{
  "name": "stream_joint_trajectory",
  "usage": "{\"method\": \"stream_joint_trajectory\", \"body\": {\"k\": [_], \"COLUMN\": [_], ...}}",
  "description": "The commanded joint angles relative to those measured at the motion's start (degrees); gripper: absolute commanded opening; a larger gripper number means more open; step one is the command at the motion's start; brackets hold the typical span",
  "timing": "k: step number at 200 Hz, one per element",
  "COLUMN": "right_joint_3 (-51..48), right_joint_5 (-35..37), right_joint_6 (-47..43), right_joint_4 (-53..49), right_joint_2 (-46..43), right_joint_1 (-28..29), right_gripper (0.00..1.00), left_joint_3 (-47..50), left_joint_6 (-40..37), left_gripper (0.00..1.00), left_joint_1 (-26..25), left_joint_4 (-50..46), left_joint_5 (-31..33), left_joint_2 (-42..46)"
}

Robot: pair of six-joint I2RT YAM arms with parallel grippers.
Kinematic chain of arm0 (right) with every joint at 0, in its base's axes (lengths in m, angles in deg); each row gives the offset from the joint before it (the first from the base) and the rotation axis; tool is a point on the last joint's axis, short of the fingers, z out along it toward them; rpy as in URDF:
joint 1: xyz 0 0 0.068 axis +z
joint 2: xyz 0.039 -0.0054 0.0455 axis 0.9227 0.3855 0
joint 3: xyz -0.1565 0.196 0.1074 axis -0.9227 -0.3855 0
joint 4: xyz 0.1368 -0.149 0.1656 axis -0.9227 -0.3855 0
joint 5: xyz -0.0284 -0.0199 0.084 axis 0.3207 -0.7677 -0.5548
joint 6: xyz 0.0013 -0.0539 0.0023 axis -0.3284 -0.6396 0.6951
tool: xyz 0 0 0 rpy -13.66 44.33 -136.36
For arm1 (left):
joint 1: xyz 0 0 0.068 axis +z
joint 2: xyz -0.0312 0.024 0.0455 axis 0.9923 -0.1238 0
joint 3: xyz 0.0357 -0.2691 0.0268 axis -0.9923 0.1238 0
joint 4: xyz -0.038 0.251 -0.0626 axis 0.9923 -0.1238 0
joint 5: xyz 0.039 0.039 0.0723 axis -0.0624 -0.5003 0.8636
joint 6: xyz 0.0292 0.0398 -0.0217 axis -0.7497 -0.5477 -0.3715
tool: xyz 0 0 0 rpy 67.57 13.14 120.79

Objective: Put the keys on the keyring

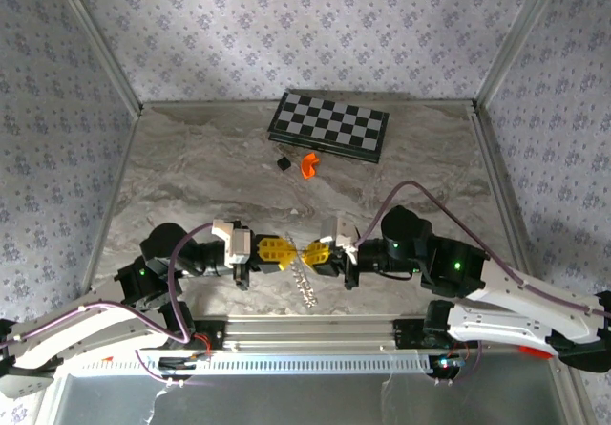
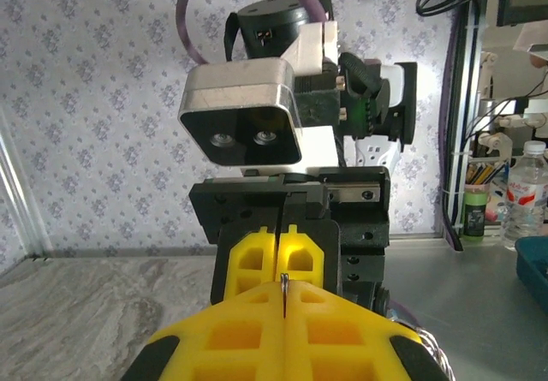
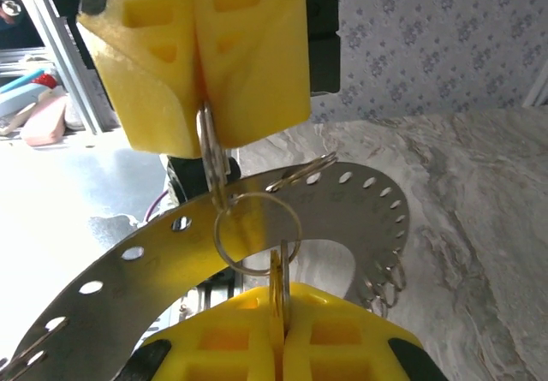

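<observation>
**Desk:** Any containers in your feeds?

**Me:** One, a teal bin [image 2: 533, 265] at the right edge of my left wrist view, beyond the table [image 1: 191, 186]. I can't see inside it. A plastic bottle [image 2: 527, 194] stands just above it in the frame.

**Desk:** What's on the table?

**Me:** A folded chessboard [image 1: 329, 127] lies shut at the top centre of the overhead view. Just below it sit a small black cube [image 1: 284, 162] and an orange curved piece [image 1: 309, 164], near each other but apart. Both are well away from my grippers.

**Desk:** And the grippers?

**Me:** They're tip to tip in the lower middle of the overhead frame. My left gripper [image 1: 277, 251] is clamped on a wire loop of the keyring [image 3: 338, 205]. My right gripper [image 1: 320, 253] is closed on a metal sliver [image 3: 278, 280] that runs up to a round ring [image 3: 257, 231]. I can't tell whether that sliver is the key's end.

**Desk:** Where's the key?

**Me:** I read the key [image 1: 305, 251] as the thin silvery piece between the two sets of fingertips overhead.

**Desk:** Is anything in the way?

**Me:** The keyring's curved, hole-punched band crosses my right wrist view between the two pairs of yellow fingers. Overhead, a limp silvery length hangs below the tips.
</observation>
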Motion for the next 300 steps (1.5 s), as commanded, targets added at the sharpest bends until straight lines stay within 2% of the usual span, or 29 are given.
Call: {"method": "stream_joint_trajectory", "body": {"k": [1,58,141,190,231,272,290,300], "right_joint_3": [2.6,3.5,5.0,6.7,8.1,9.9,10.2,10.6], "right_joint_5": [2.9,3.4,5.0,7.7,9.6,11.1,12.1,13.1], "right_joint_6": [-1.5,-1.7,-2.8,-4.2,-5.3,-6.2,-6.0,-5.9], "right_joint_4": [-3.9,-4.2,-6.2,-9.0,-9.1,-11.4,-11.9,-12.4], "right_joint_2": [0.5,0.6,0.7,0.4,1.0,3.5,4.0,4.2], "right_joint_1": [-0.1,0.1,0.1,0.1,0.1,0.2,0.2,0.2], "right_gripper": [0.00,0.00,0.00,0.00,0.00,0.00,0.00,0.00], "left_joint_3": [-0.1,-0.7,-1.2,-1.8,-3.6,-2.6,-2.0,-1.7], "left_joint_6": [-1.0,-4.1,-5.0,-5.4,-6.2,-5.4,-5.2,-5.1], "left_gripper": [0.00,0.00,0.00,0.00,0.00,0.00,0.09,0.19], "left_joint_1": [0.1,0.1,0.1,0.1,0.1,0.1,0.1,0.1], "left_joint_4": [0.6,-4.6,-7.3,-9.7,-14.6,-13.4,-12.8,-12.6], "left_joint_5": [1.6,4.9,7.0,7.7,11.1,11.3,11.7,12.1], "left_joint_2": [0.5,-1.0,-1.9,-1.4,-3.5,-3.8,-3.6,-3.5]}}
